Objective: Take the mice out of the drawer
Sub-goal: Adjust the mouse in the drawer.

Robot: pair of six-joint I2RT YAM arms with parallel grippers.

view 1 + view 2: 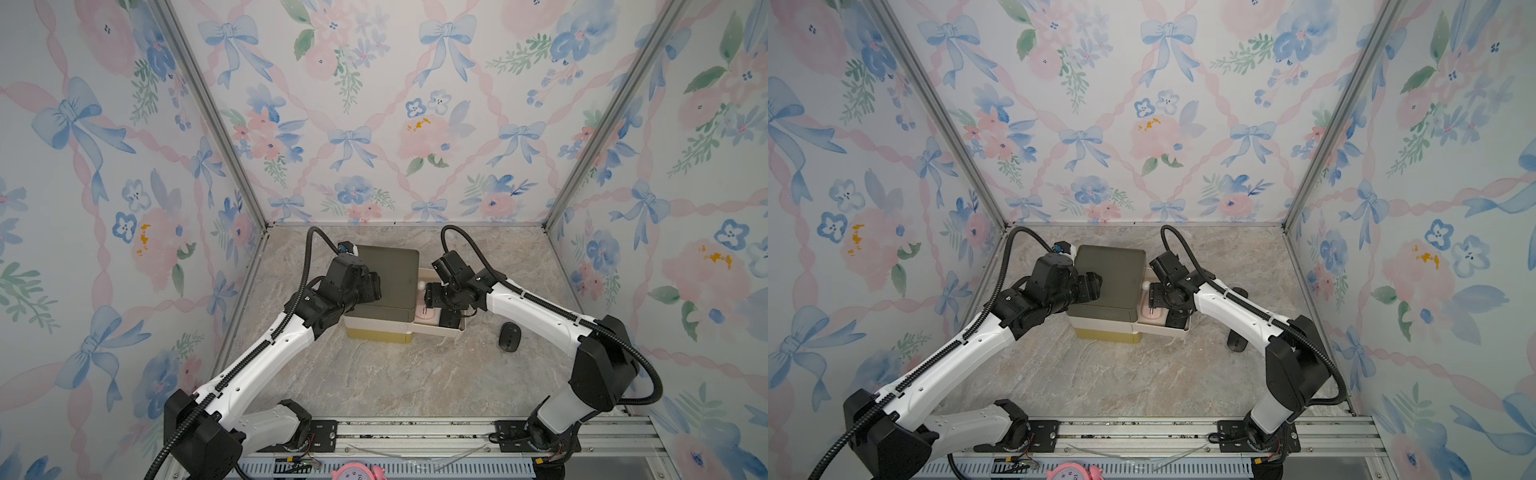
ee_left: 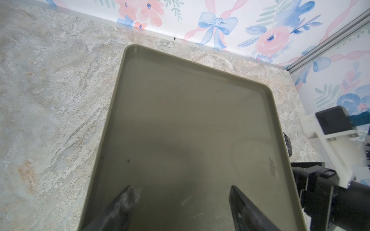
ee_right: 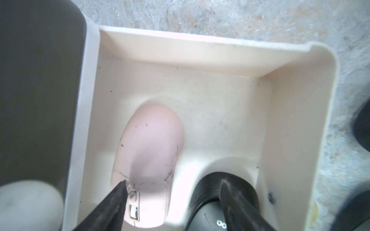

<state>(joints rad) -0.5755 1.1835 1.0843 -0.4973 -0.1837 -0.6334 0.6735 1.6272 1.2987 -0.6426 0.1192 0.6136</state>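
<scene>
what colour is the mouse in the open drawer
The mouse is pale pink, clearest in the right wrist view.

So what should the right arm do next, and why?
Probably nudge the right gripper sideways until its open jaws straddle the pink mouse: one finger sits over that mouse, the other over the black ribbed shape beside it in the drawer.

Right wrist view: black ribbed shape in the drawer runs off the frame edge, one of the fingers across it, can't ID. Pink mouse buttons partly covered. Knob is a blur; dark shapes cropped. In both top views right arm hides most drawer contents; in a top view black mouse sits partly behind it.
</scene>
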